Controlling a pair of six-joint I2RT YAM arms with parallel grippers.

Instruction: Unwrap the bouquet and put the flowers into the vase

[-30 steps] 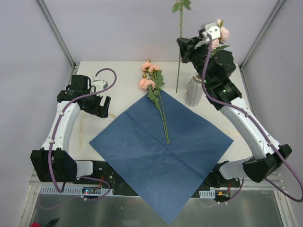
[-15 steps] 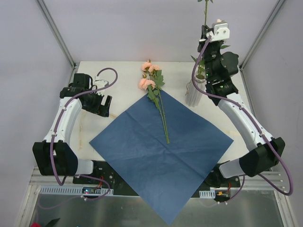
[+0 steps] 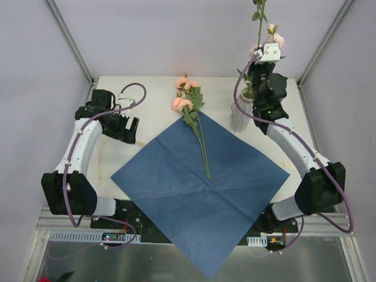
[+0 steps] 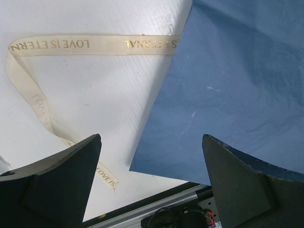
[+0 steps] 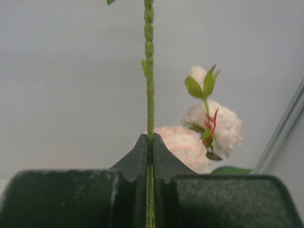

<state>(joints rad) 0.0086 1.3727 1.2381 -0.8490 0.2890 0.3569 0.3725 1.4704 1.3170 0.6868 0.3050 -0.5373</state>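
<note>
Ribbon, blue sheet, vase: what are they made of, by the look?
Ribbon: cream fabric or satin-like tape, with a slight sheen and printed gold lettering; it lies limp and curled.
Sheet: probably matte blue paper; fold creases and small scuffs show.
Vase: white and ribbed, likely ceramic, though plastic cannot be ruled out from above.

**Unwrapped, Partly Arranged**

The blue paper (image 3: 200, 188) lies flat as a diamond on the worktop (image 3: 153, 100), with peach roses (image 3: 182, 104) lying across its far corner. The white ribbed vase (image 3: 238, 120) stands upright just off its far right edge. One green stem (image 5: 149, 71) stands vertical, pinched in the right end effector (image 5: 150, 147). The cream ribbon (image 4: 95, 44) lies at the paper's left edge.
</note>
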